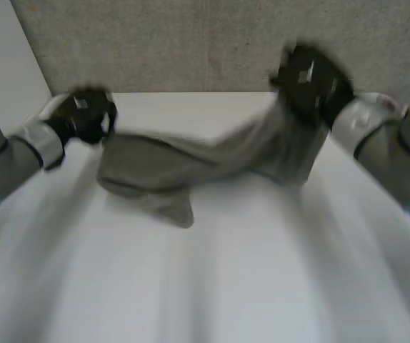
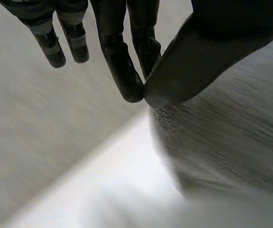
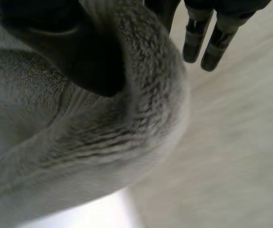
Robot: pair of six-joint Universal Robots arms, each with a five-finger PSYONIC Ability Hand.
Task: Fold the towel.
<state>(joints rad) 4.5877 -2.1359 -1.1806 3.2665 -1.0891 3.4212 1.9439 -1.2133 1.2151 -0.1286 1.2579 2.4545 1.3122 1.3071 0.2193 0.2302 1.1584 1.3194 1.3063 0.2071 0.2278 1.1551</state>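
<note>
Left robot hand point(image 1: 83, 118) pinched, thumb to fingertip, on one end of the grey towel point(image 1: 191, 161); right robot hand point(image 1: 311, 80) clamped round the other end, held higher. Slung bunched between them, sagging to the far worktop point(image 1: 212, 286). Seemingly no neat fold made yet.

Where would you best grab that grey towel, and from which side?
At its two ends, from the sides, one per hand, as the left hand and right hand pinch it. The towel is limp and sags in the middle, so end grips keep it spread.
</note>
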